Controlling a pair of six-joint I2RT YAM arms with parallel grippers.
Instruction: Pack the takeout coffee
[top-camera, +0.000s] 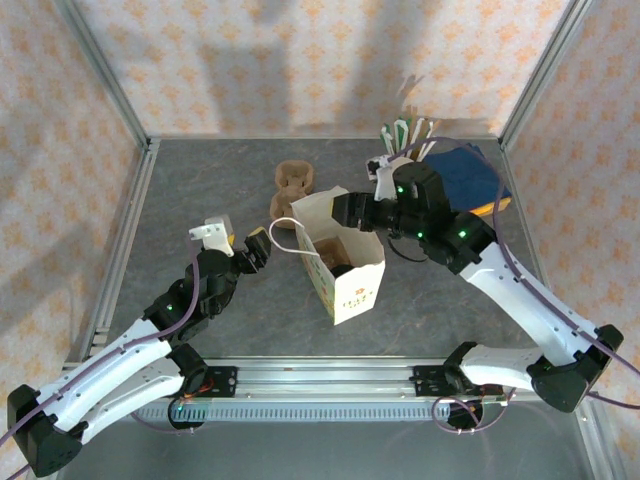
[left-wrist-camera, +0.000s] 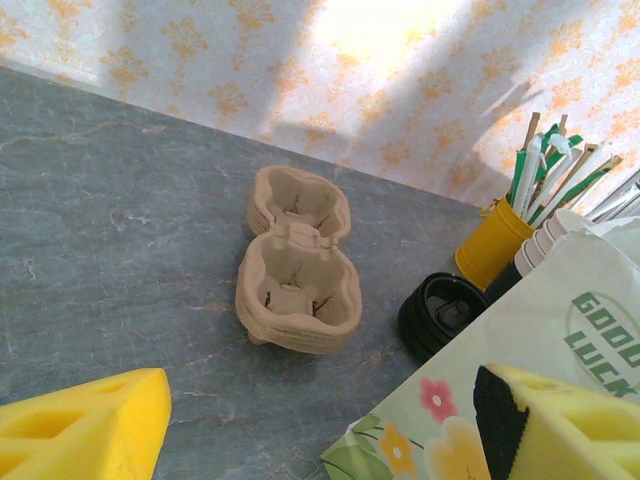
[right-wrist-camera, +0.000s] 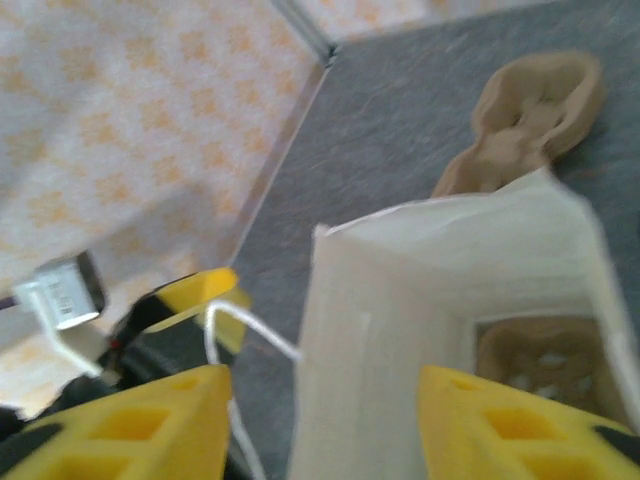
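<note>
Seen from above, on the grey table (top-camera: 200, 190), a white paper bag (top-camera: 355, 285) stands open between the two arms. The right gripper (top-camera: 347, 210) hangs over the far edge of its mouth, and the takeout coffee (top-camera: 341, 268) shows as a dark shape low inside the bag. The left gripper (top-camera: 257, 246) sits just beside the bag's white cord handle (top-camera: 285, 232), and a brown pulp carrier (top-camera: 293, 188) lies behind the bag. From the left wrist, the left gripper (left-wrist-camera: 325, 415) has its yellow fingers (left-wrist-camera: 85, 425) spread wide with nothing between them, the flowered paper bag (left-wrist-camera: 520, 340) close against the right-hand one. Beyond lie the pulp carrier (left-wrist-camera: 297, 265), a stack of black lids (left-wrist-camera: 441, 313) and a yellow pot of straws (left-wrist-camera: 492, 243). From the right wrist, the right gripper (right-wrist-camera: 325, 400) stands with jaws apart above the paper bag (right-wrist-camera: 400, 320), gripping nothing. A brownish shape at the bag's bottom is too blurred to name.
</note>
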